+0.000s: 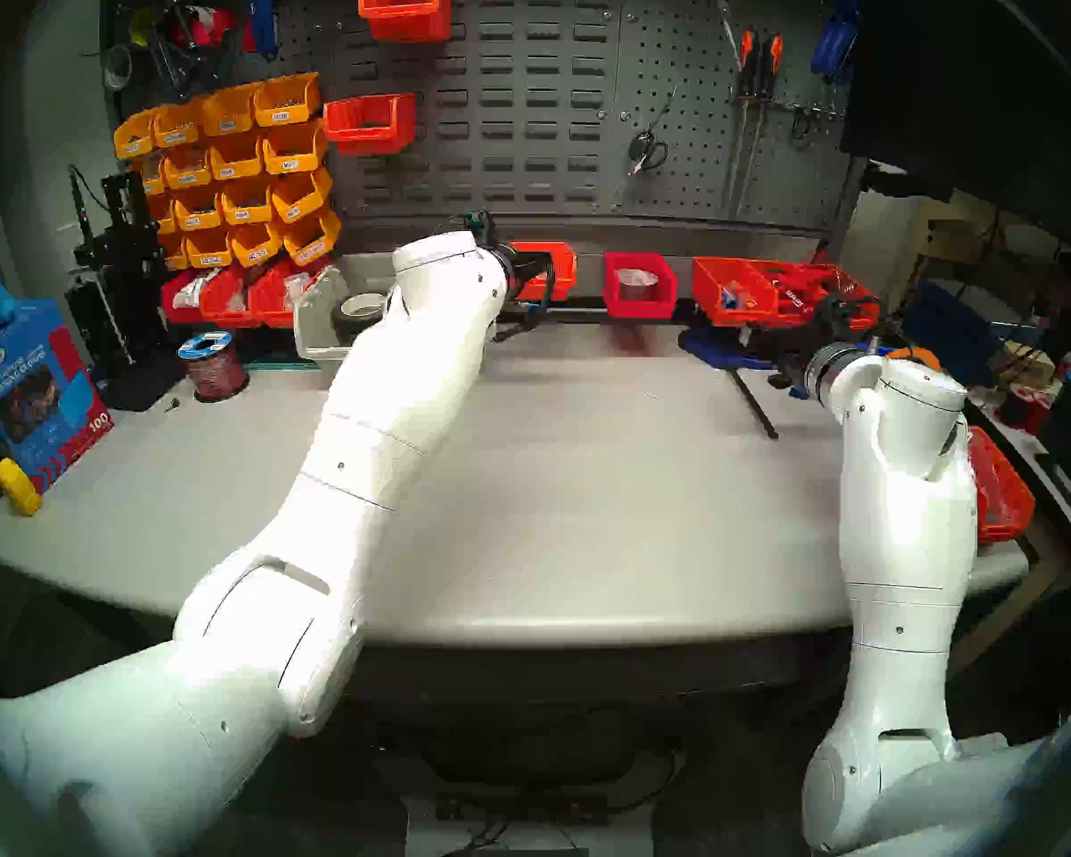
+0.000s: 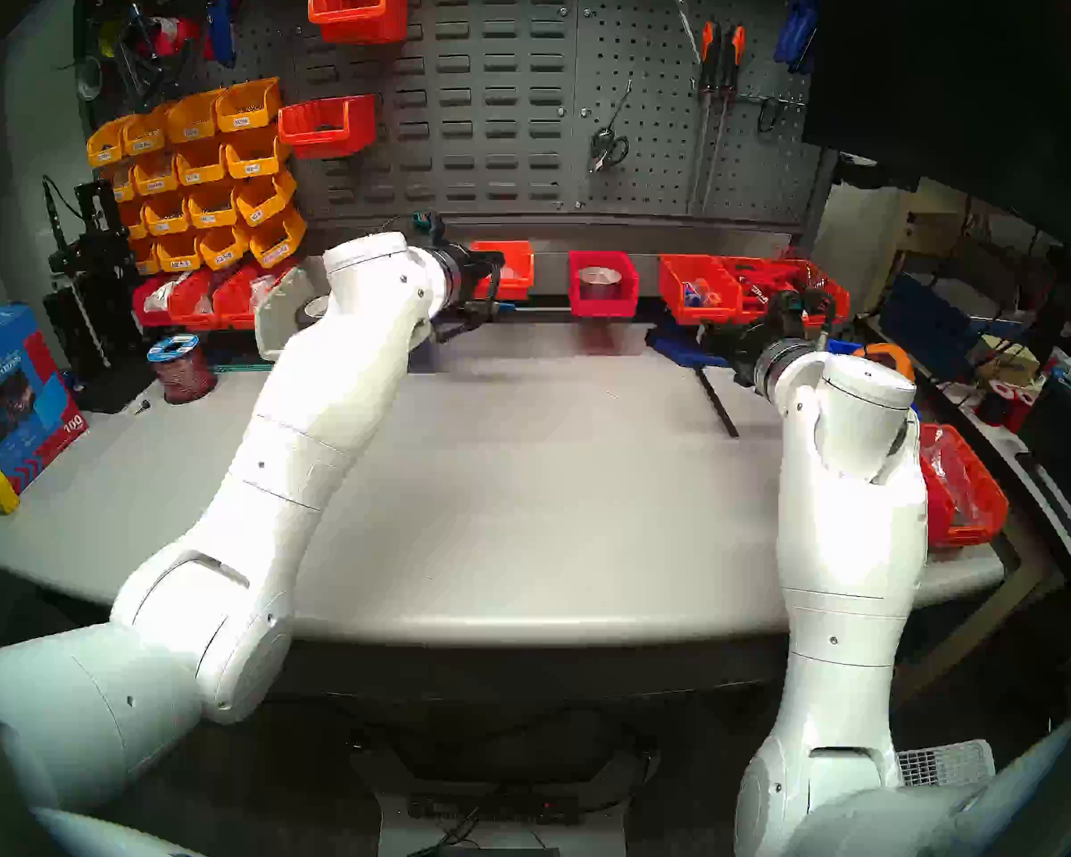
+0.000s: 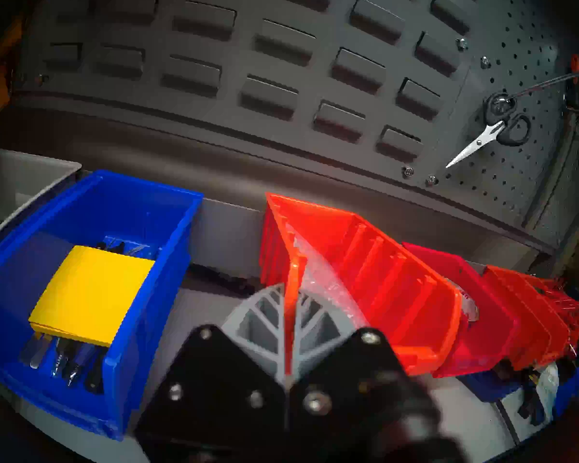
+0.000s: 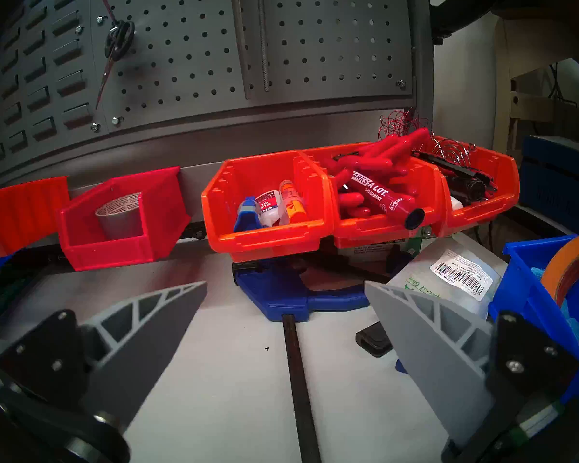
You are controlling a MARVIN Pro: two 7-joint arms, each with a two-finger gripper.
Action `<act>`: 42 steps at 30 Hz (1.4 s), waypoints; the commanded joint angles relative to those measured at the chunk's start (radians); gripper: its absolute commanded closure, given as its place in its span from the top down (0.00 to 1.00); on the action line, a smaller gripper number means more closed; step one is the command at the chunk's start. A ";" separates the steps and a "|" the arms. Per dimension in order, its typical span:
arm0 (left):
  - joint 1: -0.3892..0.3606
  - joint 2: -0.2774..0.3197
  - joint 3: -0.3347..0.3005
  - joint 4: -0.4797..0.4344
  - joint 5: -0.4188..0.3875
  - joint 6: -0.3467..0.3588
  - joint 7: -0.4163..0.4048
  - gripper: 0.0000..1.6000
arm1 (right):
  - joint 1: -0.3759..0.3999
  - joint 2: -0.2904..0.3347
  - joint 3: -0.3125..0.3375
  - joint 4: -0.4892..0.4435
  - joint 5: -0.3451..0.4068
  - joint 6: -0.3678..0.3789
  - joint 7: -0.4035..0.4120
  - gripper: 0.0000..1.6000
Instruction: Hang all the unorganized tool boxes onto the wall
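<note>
Orange-red ribbed bin (image 3: 365,278) with the clear bags sits at the light grey rail (image 3: 228,231) under the louvred wall (image 3: 281,84), and I have my left hand (image 3: 290,322) pinched on its near side wall, one finger inside and one outside, because that thin wall is the easiest thing to grip and it lets me steer the back lip toward the rail. Whether that lip is seated or only resting against the rail I cannot tell from here. The red bin (image 4: 121,218) holding the silver tape roll looks hung just to its right, with three more orange bins (image 4: 268,205) beyond it on the same rail. The pale grey bin (image 1: 329,324) with the black tape roll sits at the rail behind my left arm, so I judge that one is already hung. My right hand (image 4: 284,318) hovers spread wide and empty above the counter, close in front of the orange bins, probably parked so it stays clear of the left arm's work. A blue bin (image 3: 91,285) with a yellow pad sits beside my grip.
</note>
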 commanded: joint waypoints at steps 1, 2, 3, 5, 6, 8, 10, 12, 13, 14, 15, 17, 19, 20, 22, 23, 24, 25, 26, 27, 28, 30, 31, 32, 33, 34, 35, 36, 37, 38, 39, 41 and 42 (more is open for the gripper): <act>-0.002 -0.004 -0.009 -0.015 -0.009 0.000 0.001 0.00 | 0.014 -0.002 -0.002 -0.014 0.001 0.002 -0.001 1.00; -0.001 -0.003 -0.009 -0.013 -0.009 -0.002 0.000 0.00 | 0.014 -0.002 -0.002 -0.014 0.001 0.002 -0.001 1.00; 0.000 -0.001 -0.009 -0.010 -0.010 -0.003 -0.001 0.00 | 0.014 -0.003 -0.002 -0.014 0.001 0.002 -0.001 1.00; 0.000 0.002 -0.008 -0.006 -0.011 -0.006 -0.005 0.00 | 0.014 -0.003 -0.002 -0.014 0.001 0.002 -0.001 1.00; 0.000 0.003 -0.009 -0.004 -0.011 -0.007 -0.006 0.00 | 0.014 -0.003 -0.002 -0.014 0.000 0.002 -0.001 1.00; -0.002 0.005 -0.009 -0.002 -0.012 -0.007 -0.006 0.00 | 0.014 -0.003 -0.002 -0.014 0.000 0.002 0.000 1.00; -0.003 0.007 -0.010 0.000 -0.013 -0.006 -0.007 0.00 | 0.015 -0.003 -0.002 -0.014 -0.001 0.002 0.000 1.00; -0.004 0.009 -0.010 0.001 -0.013 -0.005 -0.008 0.00 | 0.015 -0.004 -0.001 -0.014 -0.001 0.002 0.000 1.00; -0.004 0.010 -0.010 0.001 -0.014 -0.005 -0.009 0.00 | 0.015 -0.004 -0.001 -0.014 -0.001 0.002 0.001 1.00; -0.004 0.011 -0.010 0.001 -0.014 -0.005 -0.010 0.00 | 0.015 -0.004 -0.001 -0.014 -0.001 0.002 0.001 1.00; -0.004 0.013 -0.010 0.001 -0.015 -0.004 -0.010 0.00 | 0.015 -0.004 -0.001 -0.014 -0.002 0.002 0.001 1.00; -0.002 0.017 -0.012 -0.002 -0.016 -0.003 -0.011 0.00 | 0.015 -0.004 -0.001 -0.014 -0.002 0.002 0.001 1.00; -0.001 0.020 -0.013 -0.006 -0.019 -0.001 -0.011 0.00 | 0.015 -0.004 -0.001 -0.014 -0.002 0.002 0.001 1.00; 0.000 0.022 -0.014 -0.008 -0.020 0.001 -0.010 0.00 | 0.015 -0.004 -0.001 -0.014 -0.003 0.002 0.002 1.00; 0.003 0.025 -0.016 -0.013 -0.022 0.004 -0.008 0.00 | 0.015 -0.005 -0.001 -0.014 -0.003 0.002 0.002 1.00; 0.005 0.027 -0.017 -0.016 -0.023 0.005 -0.008 0.00 | 0.015 -0.005 -0.001 -0.014 -0.003 0.002 0.002 1.00; 0.006 0.028 -0.018 -0.019 -0.024 0.006 -0.007 0.00 | 0.015 -0.005 -0.001 -0.014 -0.003 0.002 0.002 1.00; 0.007 0.030 -0.019 -0.022 -0.024 0.007 -0.006 0.00 | 0.015 -0.005 0.000 -0.014 -0.004 0.002 0.003 1.00; 0.008 0.031 -0.020 -0.023 -0.025 0.007 -0.006 0.00 | 0.015 -0.005 0.000 -0.014 -0.004 0.002 0.003 1.00; 0.009 0.032 -0.021 -0.024 -0.026 0.008 -0.006 0.00 | 0.015 -0.005 0.000 -0.014 -0.004 0.002 0.003 1.00; 0.009 0.033 -0.022 -0.024 -0.027 0.008 -0.005 0.00 | 0.015 -0.005 0.000 -0.014 -0.004 0.002 0.003 1.00; 0.011 0.032 -0.024 -0.025 -0.028 0.007 -0.005 0.00 | 0.015 -0.006 0.000 -0.014 -0.005 0.003 0.003 1.00; 0.011 0.033 -0.024 -0.025 -0.029 0.007 -0.004 0.00 | 0.015 -0.006 0.000 -0.014 -0.005 0.003 0.004 1.00; 0.012 0.033 -0.025 -0.026 -0.030 0.007 -0.004 0.00 | 0.015 -0.006 0.000 -0.014 -0.005 0.003 0.004 1.00; 0.013 0.033 -0.025 -0.026 -0.030 0.007 -0.004 0.00 | 0.015 -0.006 0.000 -0.014 -0.005 0.003 0.004 1.00; 0.013 0.034 -0.025 -0.027 -0.031 0.008 -0.004 0.00 | 0.015 -0.006 0.000 -0.014 -0.006 0.003 0.004 1.00; 0.015 0.034 -0.026 -0.028 -0.032 0.008 -0.002 0.00 | 0.015 -0.006 0.000 -0.014 -0.006 0.003 0.004 1.00; 0.016 0.034 -0.026 -0.029 -0.032 0.009 -0.002 0.00 | 0.015 -0.006 0.000 -0.014 -0.006 0.003 0.004 1.00; 0.016 0.035 -0.026 -0.029 -0.033 0.009 -0.001 0.00 | 0.015 -0.006 0.000 -0.014 -0.006 0.003 0.004 1.00; 0.016 0.035 -0.026 -0.029 -0.033 0.008 0.000 0.00 | 0.015 -0.007 0.000 -0.014 -0.006 0.003 0.005 1.00; 0.016 0.035 -0.025 -0.029 -0.034 0.008 0.000 0.00 | 0.015 -0.007 0.001 -0.014 -0.007 0.003 0.005 1.00; 0.016 0.036 -0.025 -0.028 -0.035 0.006 0.001 0.00 | 0.015 -0.007 0.001 -0.014 -0.007 0.003 0.005 1.00; 0.015 0.036 -0.024 -0.027 -0.035 0.006 0.001 0.00 | 0.015 -0.007 0.001 -0.014 -0.007 0.003 0.005 1.00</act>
